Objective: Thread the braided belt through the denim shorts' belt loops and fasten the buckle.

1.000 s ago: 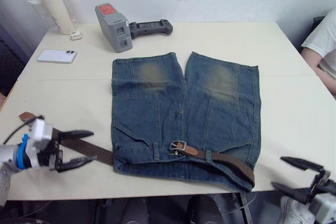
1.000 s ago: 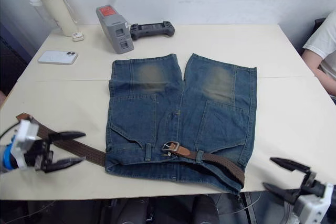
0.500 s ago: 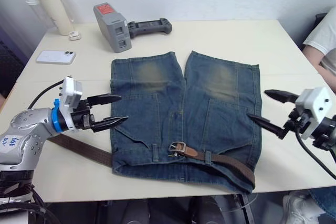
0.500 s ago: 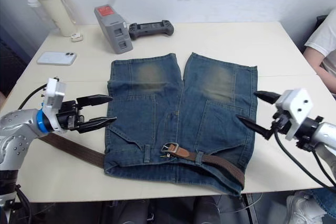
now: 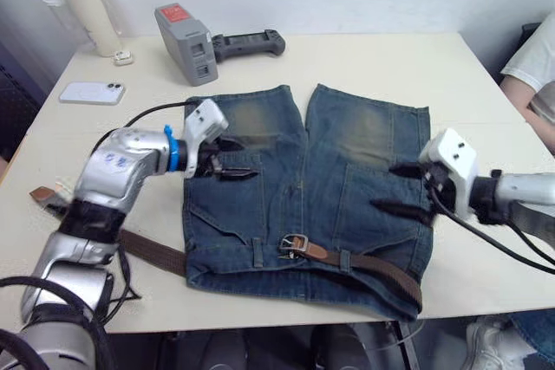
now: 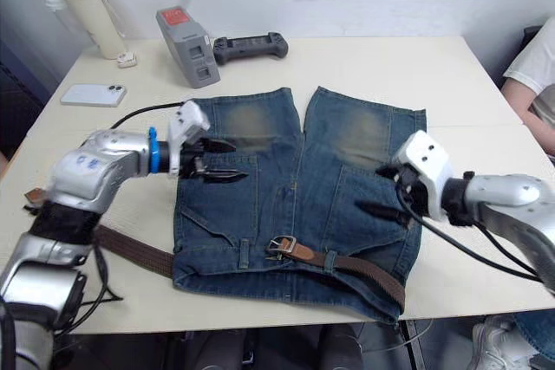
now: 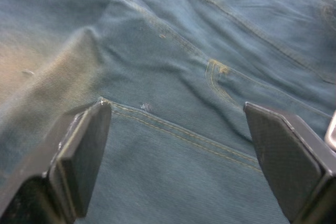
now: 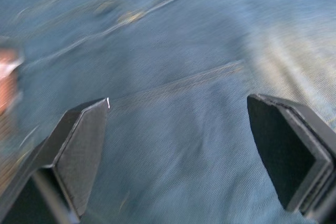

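Hovering over denim shorts (image 5: pixel 303 188): left gripper (image 5: pixel 232 160) and right gripper (image 5: pixel 401 188), fingers spread, empty; head views add braided belt (image 5: pixel 373 264), buckle (image 5: pixel 295 243).

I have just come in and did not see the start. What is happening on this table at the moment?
A humanoid robot is working on the denim shorts that lie flat on the table. The braided belt already runs along the waistband, with the buckle near the middle and the other end lying on the table at the robot's left. Neither gripper holds anything: the left gripper and the right gripper are both open, over the shorts' legs. The buckle is not yet fastened.
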`<state>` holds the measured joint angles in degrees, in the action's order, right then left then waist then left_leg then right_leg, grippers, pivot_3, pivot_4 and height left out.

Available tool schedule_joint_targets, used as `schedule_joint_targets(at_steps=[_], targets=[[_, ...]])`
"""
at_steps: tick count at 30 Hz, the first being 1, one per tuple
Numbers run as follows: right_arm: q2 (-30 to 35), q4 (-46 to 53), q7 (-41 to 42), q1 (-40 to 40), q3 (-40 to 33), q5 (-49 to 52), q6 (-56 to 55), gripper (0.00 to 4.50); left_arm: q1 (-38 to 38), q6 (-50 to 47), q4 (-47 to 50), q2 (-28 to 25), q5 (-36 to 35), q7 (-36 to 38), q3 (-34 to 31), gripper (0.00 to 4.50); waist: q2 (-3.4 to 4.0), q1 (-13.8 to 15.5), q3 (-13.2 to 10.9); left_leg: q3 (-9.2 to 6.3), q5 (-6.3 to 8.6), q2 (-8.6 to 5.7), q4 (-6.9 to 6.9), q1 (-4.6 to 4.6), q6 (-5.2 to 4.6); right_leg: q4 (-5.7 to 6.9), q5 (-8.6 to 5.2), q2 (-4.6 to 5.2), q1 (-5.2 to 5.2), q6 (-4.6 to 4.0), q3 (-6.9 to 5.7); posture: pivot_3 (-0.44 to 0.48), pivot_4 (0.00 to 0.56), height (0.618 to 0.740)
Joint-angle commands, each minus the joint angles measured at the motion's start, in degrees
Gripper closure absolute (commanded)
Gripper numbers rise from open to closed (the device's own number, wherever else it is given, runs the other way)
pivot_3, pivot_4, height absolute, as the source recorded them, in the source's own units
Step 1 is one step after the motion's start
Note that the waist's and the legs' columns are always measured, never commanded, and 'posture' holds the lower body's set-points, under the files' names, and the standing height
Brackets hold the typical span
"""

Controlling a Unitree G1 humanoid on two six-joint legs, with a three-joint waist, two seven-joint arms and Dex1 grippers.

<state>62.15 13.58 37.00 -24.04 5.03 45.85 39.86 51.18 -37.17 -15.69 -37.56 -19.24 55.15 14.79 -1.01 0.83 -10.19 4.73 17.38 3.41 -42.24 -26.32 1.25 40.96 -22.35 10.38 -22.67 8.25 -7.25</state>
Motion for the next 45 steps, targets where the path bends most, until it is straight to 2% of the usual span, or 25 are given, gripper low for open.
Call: schedule_joint_targets(at_steps=[1, 6, 11, 14, 18, 20, 21, 22, 23, 24, 30, 33, 39, 45], targets=[[-5.6, -12.2, 3.4, -7.5, 8.1, -12.1, -0.9, 0.0, 5.3, 6.7, -12.5, 2.0, 7.3, 4.8, 4.7, 0.07, 0.01, -0.3, 0.0, 0.02, 0.0, 0.0, 0.05, 0.01, 0.0, 0.01, 0.0, 0.0, -0.01, 0.0, 0.01, 0.0, 0.15, 0.664], [-12.6, -25.0, 5.7, -12.7, 11.2, -20.9, -2.5, 0.0, 8.5, 12.9, -25.9, 5.9, 13.5, 4.7, 6.1, 0.07, -0.03, -0.9, 0.0, 0.16, 0.0, -0.02, 0.2, -0.14, -0.01, 0.11, 0.01, 0.02, -0.2, 0.03, -0.01, 0.0, 0.15, 0.664], [-14.5, -27.9, 8.3, -11.7, 11.9, -26.5, -3.1, 0.0, 6.2, 14.3, -28.6, 6.3, 17.2, 5.3, 6.3, 0.07, -0.1, -0.9, 0.1, 0.19, 0.01, 0.0, 0.06, 0.06, -0.03, 0.18, 0.05, 0.05, 0.01, 0.09, 0.0, 0.0, 0.15, 0.664], [-15.0, -25.1, 9.8, -9.6, 12.4, -27.2, -0.3, 0.78, 3.4, 10.4, -25.5, 5.8, 17.0, 7.1, 6.3, 0.84, -0.11, -1.0, 0.4, 0.18, 0.03, 0.0, 0.06, 0.12, -0.05, 0.23, 0.05, 0.06, 0.04, 0.09, 0.02, 0.0, 0.15, 0.664], [-16.1, -23.3, 11.1, -9.8, 12.1, -28.6, -0.4, 2.6, 1.7, 6.8, -21.7, 5.9, 16.5, 7.2, 5.0, 2.5, -0.16, -1.0, 0.7, 0.2, 0.05, 0.02, 0.13, 0.16, -0.08, 0.18, 0.04, 0.06, 0.04, 0.08, -0.04, 0.0, 0.15, 0.664], [-16.6, -23.3, 11.8, -10.3, 11.9, -29.2, -0.7, 3.33, 1.3, 5.5, -20.2, 6.0, 16.2, 6.9, 4.4, 3.21, -0.27, -1.0, 0.8, 0.21, 0.05, 0.02, 0.12, 0.16, -0.08, 0.18, 0.04, 0.06, 0.05, 0.08, -0.03, 0.0, 0.15, 0.664], [-16.9, -23.4, 12.3, -10.9, 12.0, -29.8, -1.1, 3.61, 0.8, 4.3, -18.9, 5.9, 15.9, 6.8, 4.0, 3.37, -0.33, -1.0, 0.8, 0.21, 0.05, 0.02, 0.1, 0.18, -0.08, 0.19, 0.04, 0.06, 0.06, 0.08, -0.03, 0.0, 0.15, 0.664], [-17.4, -23.7, 12.5, -11.5, 11.9, -30.4, -1.8, 4.15, 0.3, 3.1, -17.7, 5.9, 15.6, 6.5, 3.3, 3.95, -0.36, -1.0, 0.9, 0.21, 0.05, 0.03, 0.1, 0.18, -0.08, 0.19, 0.04, 0.06, 0.06, 0.08, -0.03, 0.0, 0.15, 0.664], [-17.8, -24.0, 12.8, -11.9, 11.8, -31.0, -2.2, 4.49, -0.1, 2.1, -16.7, 6.0, 15.4, 6.3, 2.8, 4.3, -0.39, -1.1, 0.9, 0.21, 0.05, 0.04, 0.1, 0.19, -0.08, 0.19, 0.04, 0.06, 0.07, 0.08, -0.03, 0.0, 0.15, 0.664], [-18.4, -24.8, 12.9, -12.9, 11.8, -32.0, -3.3, 4.5, -0.4, 1.0, -15.7, 6.1, 15.2, 5.6, 2.0, 4.45, -0.41, -1.2, 0.9, 0.22, 0.05, 0.04, 0.09, 0.21, -0.08, 0.2, 0.04, 0.06, 0.07, 0.08, -0.01, 0.0, 0.15, 0.664], [-23.1, -38.3, 11.6, -22.6, 13.3, -40.4, -15.6, 4.5, -0.1, -0.6, -16.1, 7.2, 15.7, -0.8, -2.9, 4.45, -0.41, -1.7, 0.9, 0.3, 0.05, 0.06, 0.05, 0.25, -0.07, 0.3, 0.04, 0.06, 0.04, 0.08, 0.06, 0.0, 0.15, 0.664], [-28.1, -51.5, 8.5, -30.8, 14.0, -43.7, -22.9, 4.5, 1.5, 0.2, -19.6, 8.6, 15.5, -8.8, -7.7, 4.45, -0.39, -1.8, 0.9, 0.33, 0.04, 0.06, 0.03, 0.24, -0.05, 0.4, 0.04, 0.07, -0.02, 0.08, 0.1, 0.0, 0.15, 0.664], [-34.2, -70.4, 4.4, -41.1, 13.6, -47.9, -32.6, 4.5, 3.6, 5.3, -25.5, 8.8, 16.3, -16.0, -11.6, 4.45, -0.34, -2.4, 0.9, 0.36, 0.0, 0.05, 0.01, 0.1, -0.02, 0.58, 0.03, 0.12, -0.26, 0.06, 0.16, 0.0, 0.15, 0.664], [-36.2, -80.0, 2.9, -44.5, 12.8, -50.5, -38.1, 4.5, 6.1, 8.0, -29.0, 8.9, 16.1, -15.4, -11.5, 4.45, -0.31, -2.8, 0.8, 0.63, -0.03, 0.09, 0.07, -0.36, 0.04, 0.84, 0.03, 0.21, -1.06, 0.05, 0.08, 0.0, 0.15, 0.664]])
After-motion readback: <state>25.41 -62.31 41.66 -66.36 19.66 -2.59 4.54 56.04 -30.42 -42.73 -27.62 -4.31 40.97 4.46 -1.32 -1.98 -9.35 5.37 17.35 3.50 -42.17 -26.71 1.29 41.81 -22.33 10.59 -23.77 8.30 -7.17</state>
